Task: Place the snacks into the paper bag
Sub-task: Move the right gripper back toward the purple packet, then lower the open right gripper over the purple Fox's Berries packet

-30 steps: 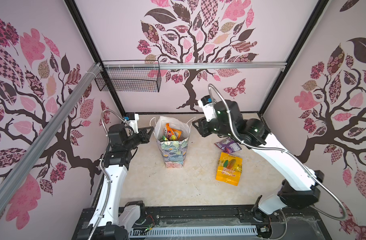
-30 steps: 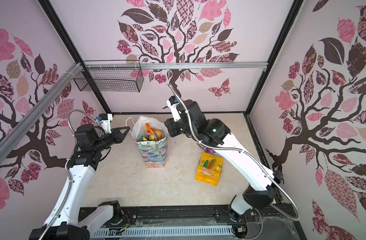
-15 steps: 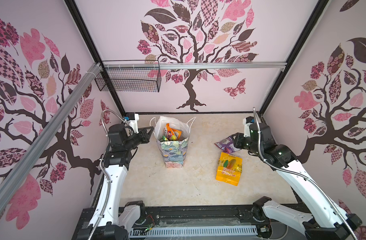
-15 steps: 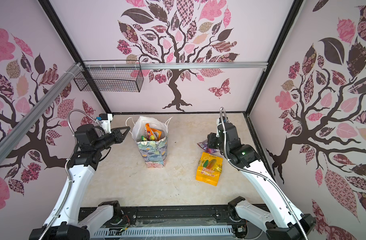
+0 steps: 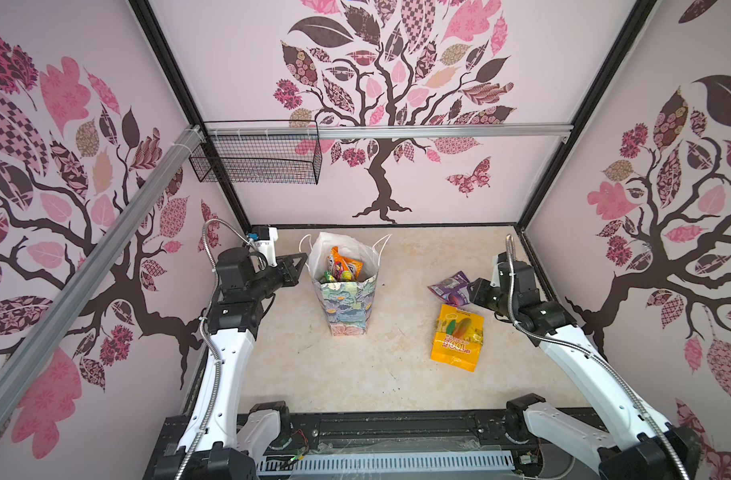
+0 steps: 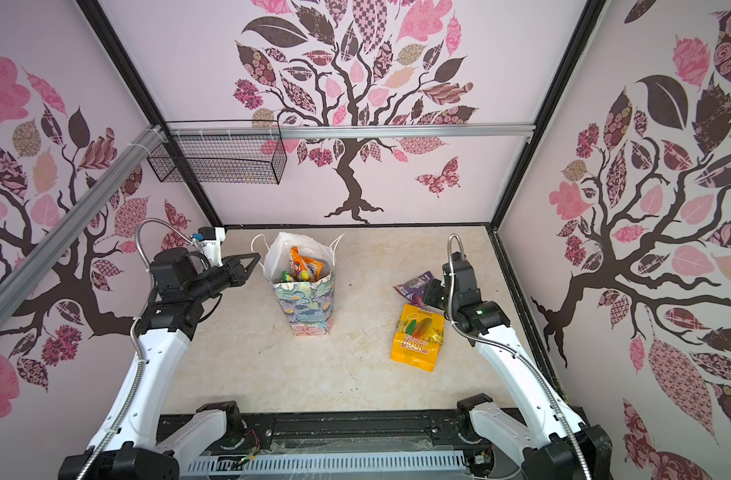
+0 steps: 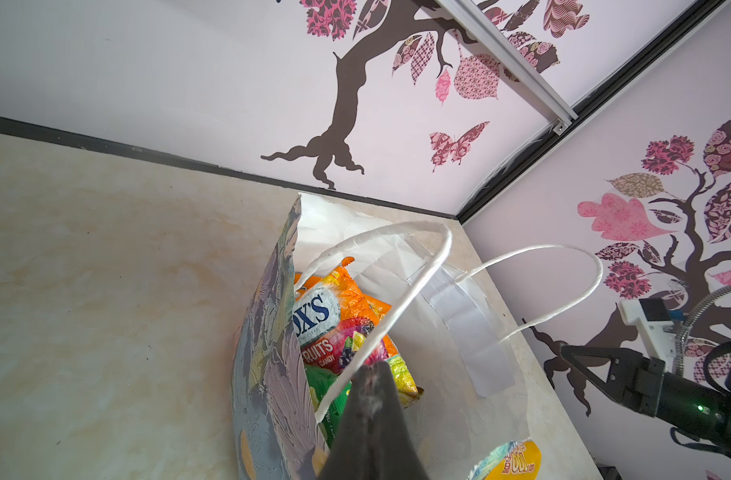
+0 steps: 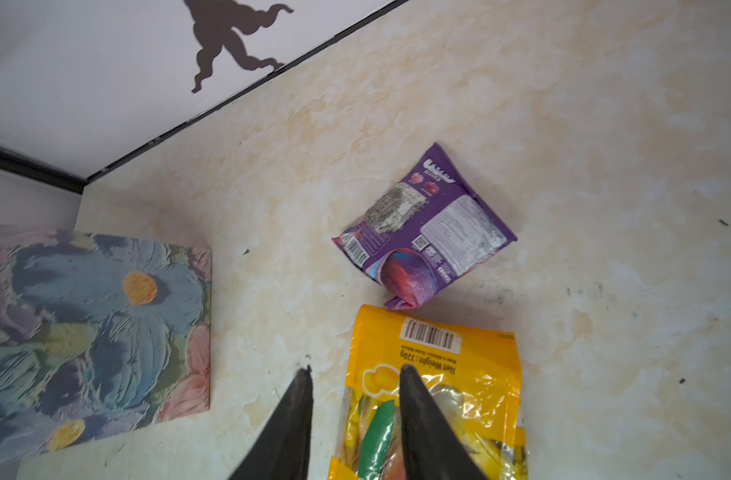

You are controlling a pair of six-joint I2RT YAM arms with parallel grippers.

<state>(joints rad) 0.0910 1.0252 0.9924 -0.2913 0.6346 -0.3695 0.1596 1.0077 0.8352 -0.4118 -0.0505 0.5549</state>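
Note:
The paper bag stands upright left of centre, with a floral print and white cord handles. Several snacks fill it, an orange FOX'S packet on top. A yellow packet and a purple packet lie flat on the table to the right. My left gripper is shut beside the bag's left rim, and a handle cord runs past its tip. My right gripper hangs open over the far edge of the yellow packet, holding nothing.
A black wire basket hangs from the rail on the back wall at the left. Patterned walls close in the table on three sides. A black rail with the arm bases runs along the front edge.
My right arm has swung from beside the bag's mouth to the right and come down over the two loose packets, its jaws a little wider. The left arm has not moved.

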